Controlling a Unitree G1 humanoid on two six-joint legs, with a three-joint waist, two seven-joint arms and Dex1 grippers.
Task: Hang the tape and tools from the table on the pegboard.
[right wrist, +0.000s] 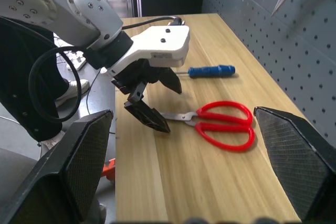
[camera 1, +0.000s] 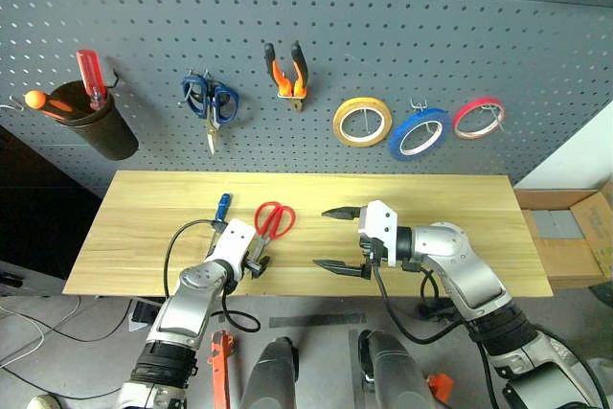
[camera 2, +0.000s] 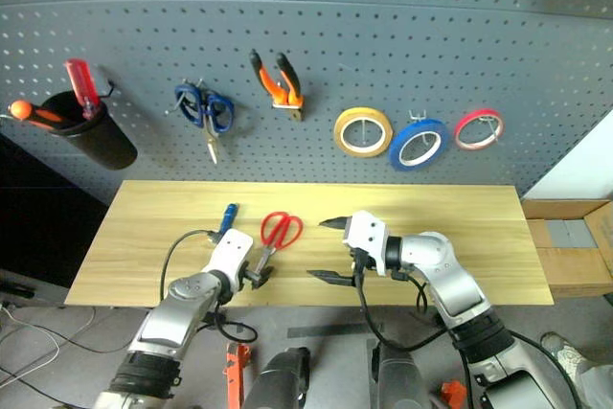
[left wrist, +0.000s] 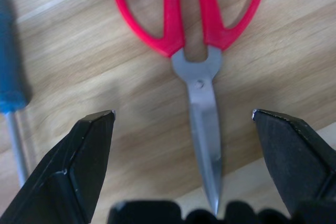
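Observation:
Red-handled scissors (camera 1: 275, 219) lie on the table (camera 1: 450, 203), blades toward the front edge. My left gripper (left wrist: 184, 114) is open just above the blades, one finger (left wrist: 86, 150) on each side, nothing gripped. A blue-handled screwdriver (camera 1: 222, 206) lies just left of the scissors. My right gripper (camera 1: 337, 237) hangs open and empty over the table's middle, pointing left at the scissors (right wrist: 220, 124) and the left gripper (right wrist: 152, 109). On the pegboard (camera 1: 383, 16) hang the orange-and-black pliers (camera 1: 286, 89) and the blue tape (camera 1: 396, 144).
The pegboard also carries a black cup (camera 1: 101, 126) holding red and orange screwdrivers, blue scissors (camera 1: 209, 101), a yellow roll (camera 1: 337, 124) and a red roll (camera 1: 459, 124). A cardboard box (camera 1: 575, 237) sits past the table's right end. Cables trail off the front edge.

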